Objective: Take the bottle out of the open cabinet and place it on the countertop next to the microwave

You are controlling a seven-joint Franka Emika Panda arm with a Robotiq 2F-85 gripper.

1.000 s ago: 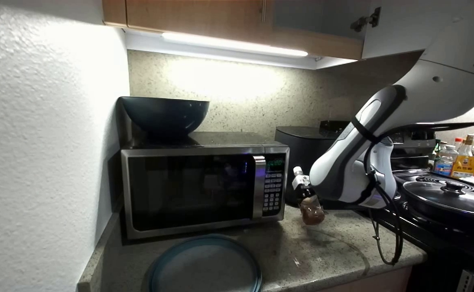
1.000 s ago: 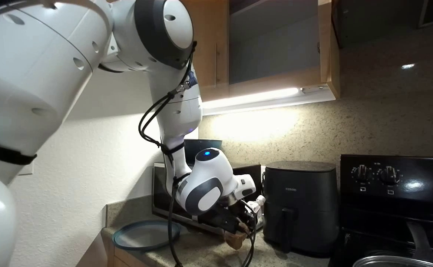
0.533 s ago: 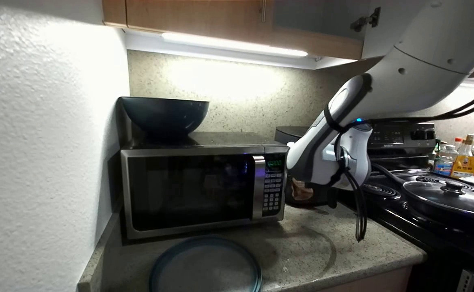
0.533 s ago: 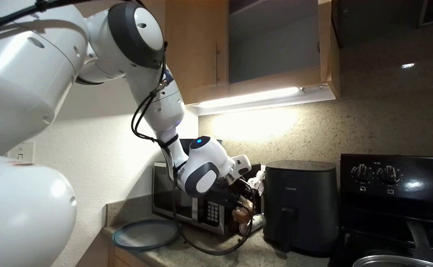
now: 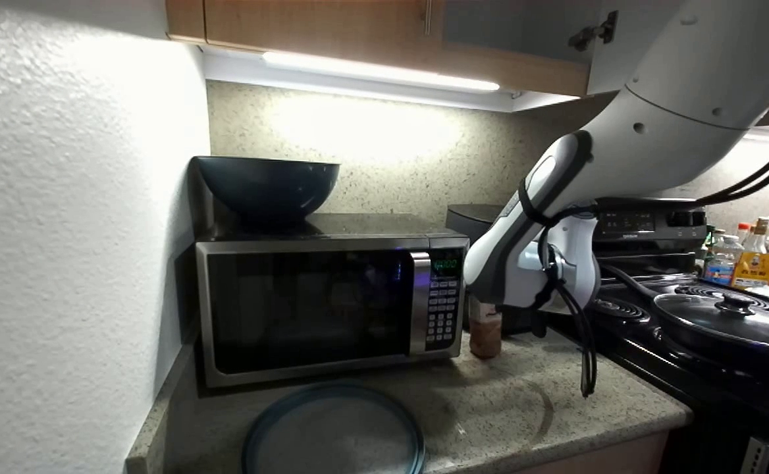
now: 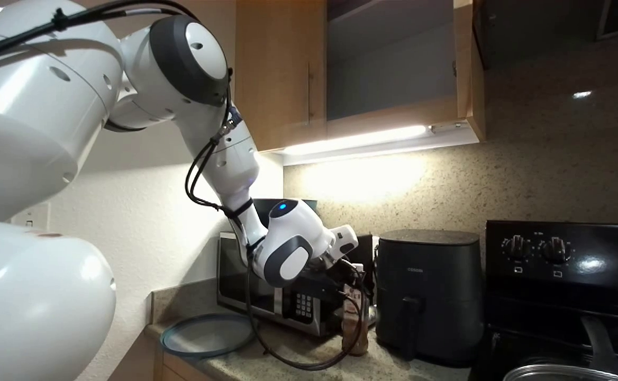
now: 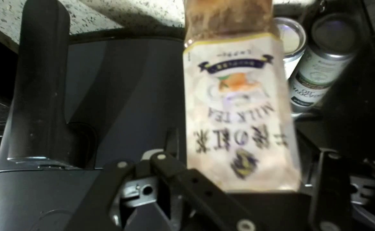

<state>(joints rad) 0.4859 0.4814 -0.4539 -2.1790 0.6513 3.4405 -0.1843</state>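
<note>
The tan-brown bottle (image 5: 485, 337) with a pale milk-tea label stands upright on the speckled countertop (image 5: 556, 411), just right of the microwave (image 5: 318, 309). In an exterior view the bottle (image 6: 354, 323) shows its white cap behind the hand and cables, with the microwave (image 6: 311, 312) to its left. In the wrist view the bottle (image 7: 239, 106) appears upside down between my gripper's fingers (image 7: 242, 147). One finger is on each side of its upper label, with narrow dark gaps; the gripper looks open around it. The arm hides the fingers in both exterior views.
A black air fryer (image 6: 428, 291) stands close behind the bottle and fills the left of the wrist view (image 7: 126, 96). Two cans (image 7: 322, 64) stand beside the bottle. A round blue-rimmed lid (image 5: 332, 434) lies before the microwave. A pan (image 5: 733, 329) sits on the stovetop.
The arm moved back beside the microwave with the bottle tilted in the gripper. Over the last half second the hand barely moved, while the bottle dropped and turned upright; the fingers appear to have opened.
</note>
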